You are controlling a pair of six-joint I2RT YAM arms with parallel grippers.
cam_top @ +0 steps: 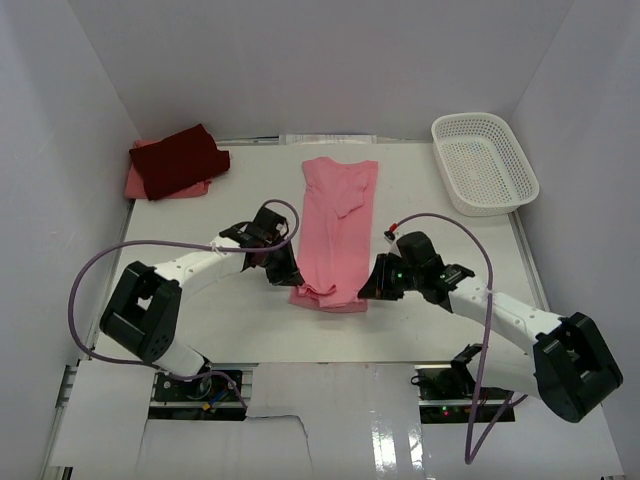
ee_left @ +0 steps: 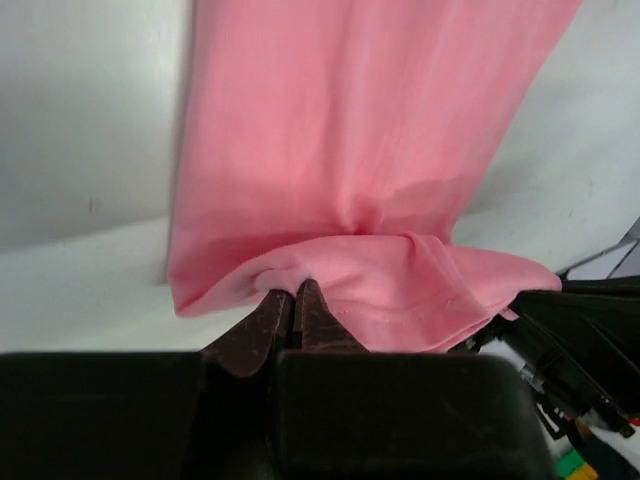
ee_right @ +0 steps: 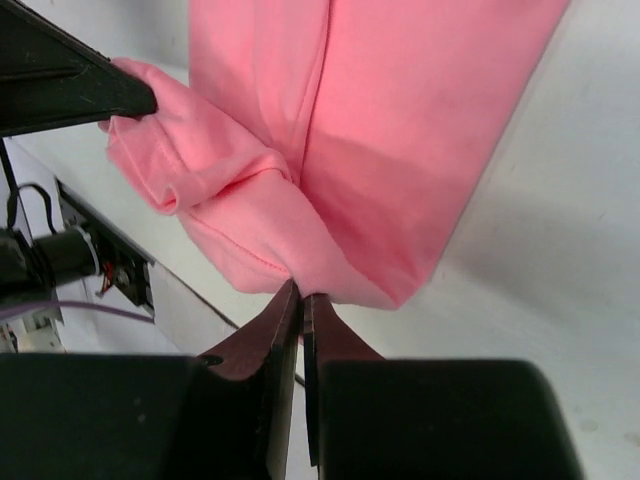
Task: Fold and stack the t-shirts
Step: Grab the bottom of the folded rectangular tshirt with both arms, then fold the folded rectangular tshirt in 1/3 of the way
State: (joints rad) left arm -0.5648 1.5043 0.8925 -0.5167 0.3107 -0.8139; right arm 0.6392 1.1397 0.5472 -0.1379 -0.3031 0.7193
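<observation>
A light pink t-shirt (cam_top: 335,225) lies in a long folded strip down the middle of the table. My left gripper (cam_top: 290,277) is shut on its near left corner (ee_left: 290,270). My right gripper (cam_top: 366,290) is shut on its near right corner (ee_right: 320,275). Both corners are lifted a little, so the near hem curls up. A dark maroon t-shirt (cam_top: 180,158) lies folded on a salmon pink t-shirt (cam_top: 133,183) at the far left of the table.
A white plastic mesh basket (cam_top: 483,162) stands at the far right. White walls close in the table at the back and both sides. Purple cables loop from both arms over the near part of the table.
</observation>
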